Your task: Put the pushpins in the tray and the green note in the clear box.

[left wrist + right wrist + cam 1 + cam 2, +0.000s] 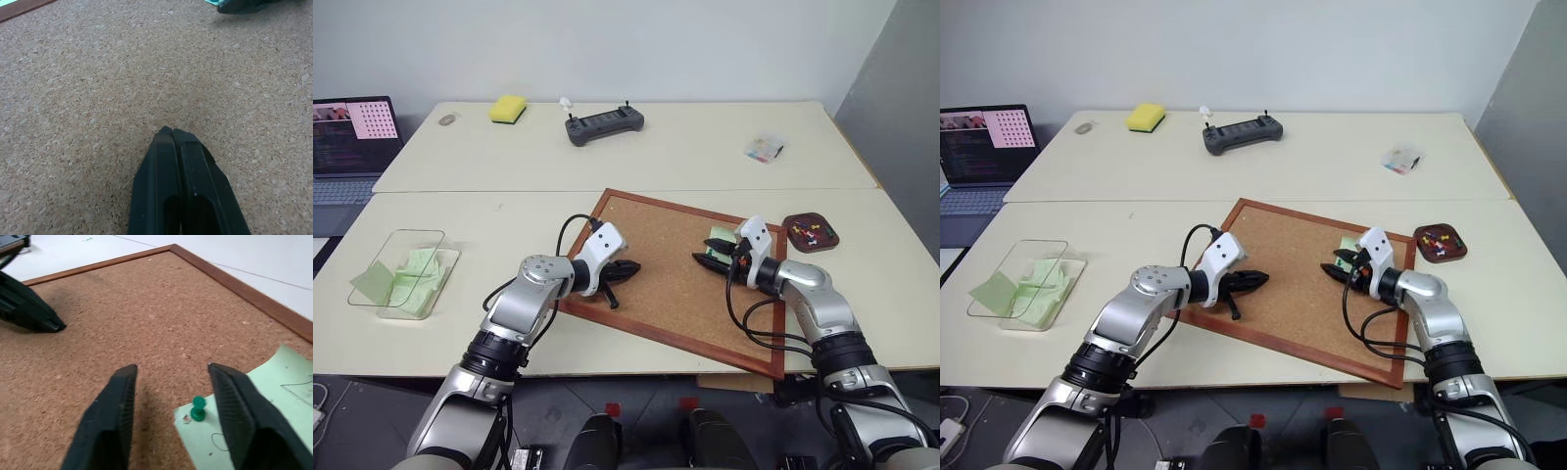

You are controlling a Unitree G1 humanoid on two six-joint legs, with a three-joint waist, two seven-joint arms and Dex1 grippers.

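- The counter (607, 166) is pale and carries everything here.
- A cork board (671, 269) with a reddish-brown frame lies tilted on the counter's near part, both arms reaching over it.
- The clear box (403, 272) sits well off to the left of the board, with pale-green slips inside and one leaning at its outer edge.
- The left gripper (628, 268) rests low over the cork, jaws pressed together and holding nothing.
- The right gripper (171, 396) hovers near the board's right edge, jaws partly apart, with a green pushpin and the note's corner between them.
- The green note (264, 411) lies flat on the cork, partly under the right finger.
- The tray (811, 232) sits on the counter just beside the board's right edge, with several pushpins (813, 231) inside.
- A green pushpin (198, 408) stands in the note's corner, in the gap between the right jaws but nearer one finger; neither finger touches it.
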